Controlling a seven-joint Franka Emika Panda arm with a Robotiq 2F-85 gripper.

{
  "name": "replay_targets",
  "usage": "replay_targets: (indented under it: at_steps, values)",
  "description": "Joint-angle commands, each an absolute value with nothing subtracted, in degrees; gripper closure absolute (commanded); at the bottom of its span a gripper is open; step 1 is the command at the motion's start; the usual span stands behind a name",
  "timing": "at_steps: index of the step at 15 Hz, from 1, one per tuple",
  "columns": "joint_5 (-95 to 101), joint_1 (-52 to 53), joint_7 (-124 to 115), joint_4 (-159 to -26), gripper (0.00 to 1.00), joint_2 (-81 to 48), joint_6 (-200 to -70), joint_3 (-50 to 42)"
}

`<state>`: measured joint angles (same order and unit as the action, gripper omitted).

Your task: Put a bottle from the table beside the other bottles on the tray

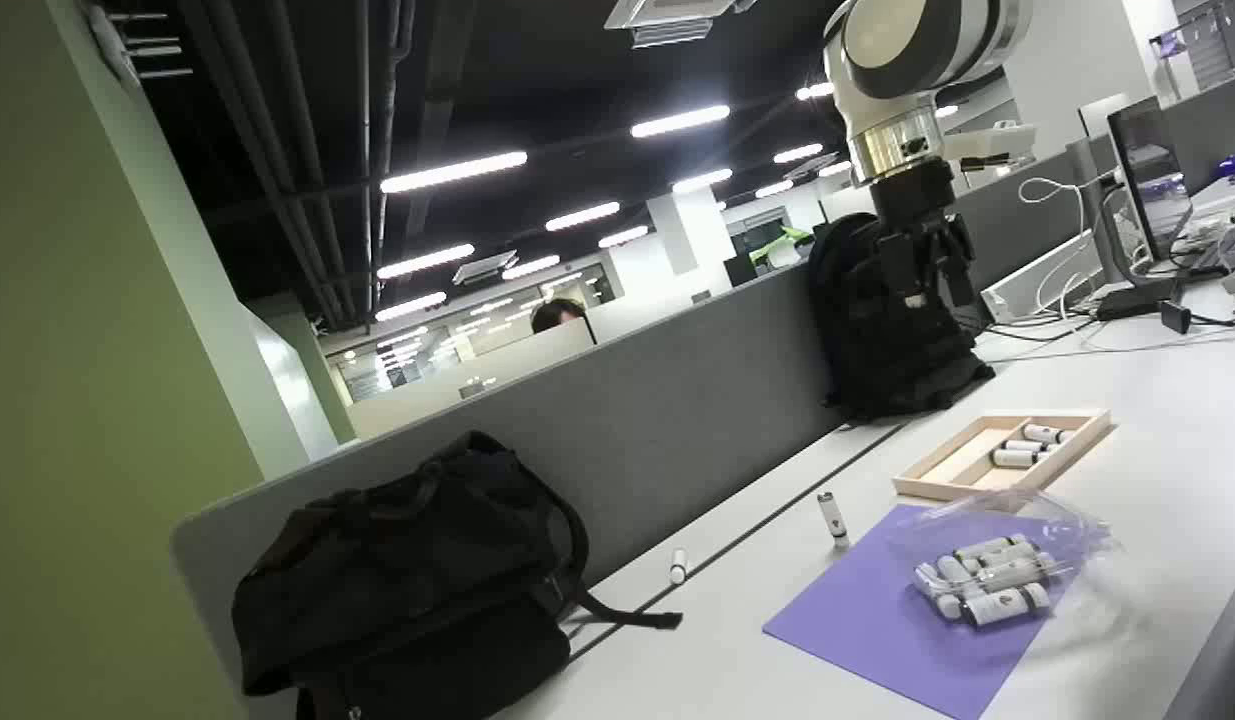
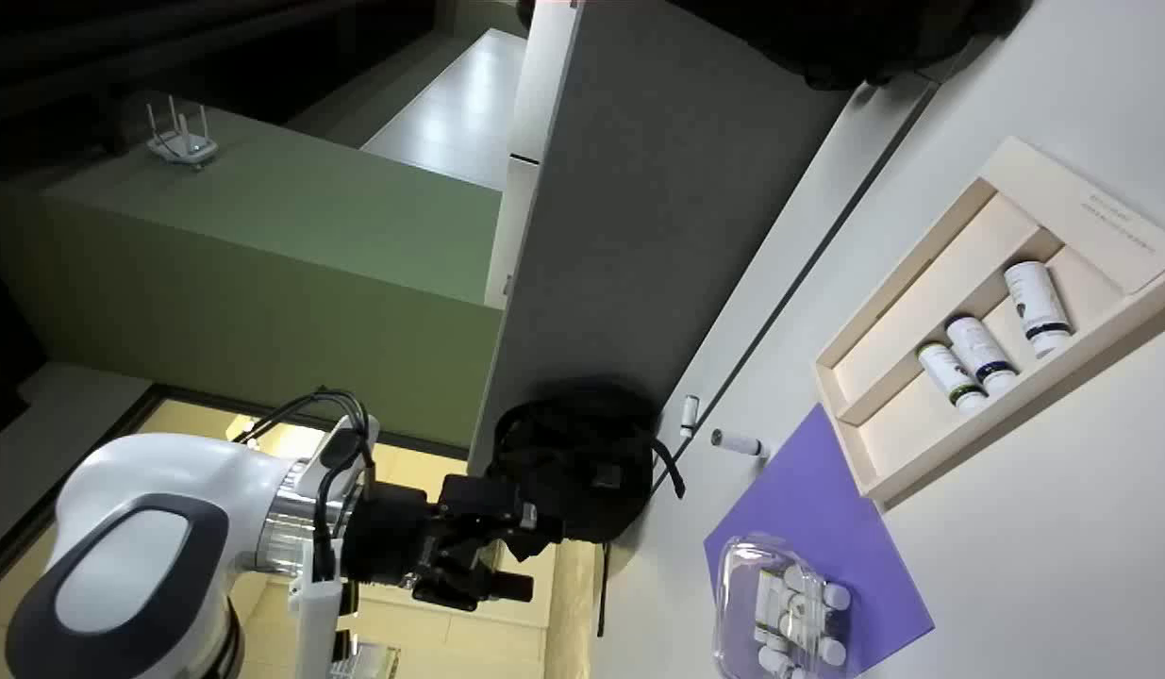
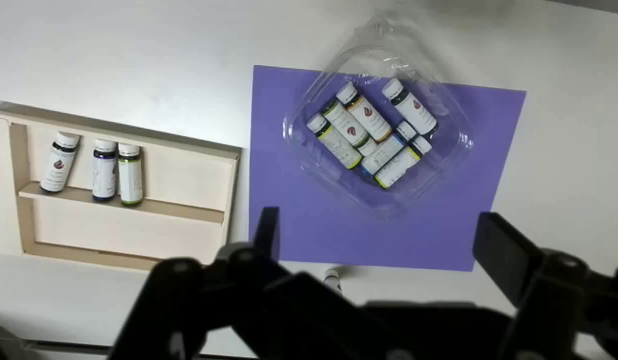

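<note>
A slim whitish bottle (image 1: 833,519) (image 2: 738,442) stands on the pale table (image 1: 1177,480) near the purple mat's edge, seemingly cap down. In the wrist view the bottle (image 3: 332,281) is partly hidden by my gripper. A smaller-looking whitish bottle (image 1: 678,566) (image 2: 690,415) is on the table near a black backpack. The light wooden tray (image 1: 937,490) (image 2: 1091,217) (image 3: 226,200) has two compartments. The other bottles (image 1: 1017,457) (image 2: 966,354) (image 3: 104,170), three, lie in one compartment. My gripper (image 1: 939,295) (image 2: 535,561) (image 3: 379,235) is open and empty, high above the table.
A clear plastic box (image 3: 309,155) with several bottles sits on the purple mat (image 1: 837,620) (image 2: 827,471). Black backpacks (image 1: 407,580) (image 1: 887,340) lean on the grey divider (image 1: 697,400). A monitor (image 1: 1152,180) and cables stand at the table's far end.
</note>
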<state>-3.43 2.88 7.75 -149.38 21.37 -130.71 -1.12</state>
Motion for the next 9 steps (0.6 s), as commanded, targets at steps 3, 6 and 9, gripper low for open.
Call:
replay_targets:
  at_steps: [3,6,9]
  values:
    - [-3.5,2.8,7.7,-149.3,0.00,21.4,-130.6,-1.0]
    - [-3.5,2.8,7.7,-149.3,0.00,21.4,-130.6,-1.0]
    - [-3.0,2.7,8.4,-146.7,0.00,18.5,-132.3,-1.2]
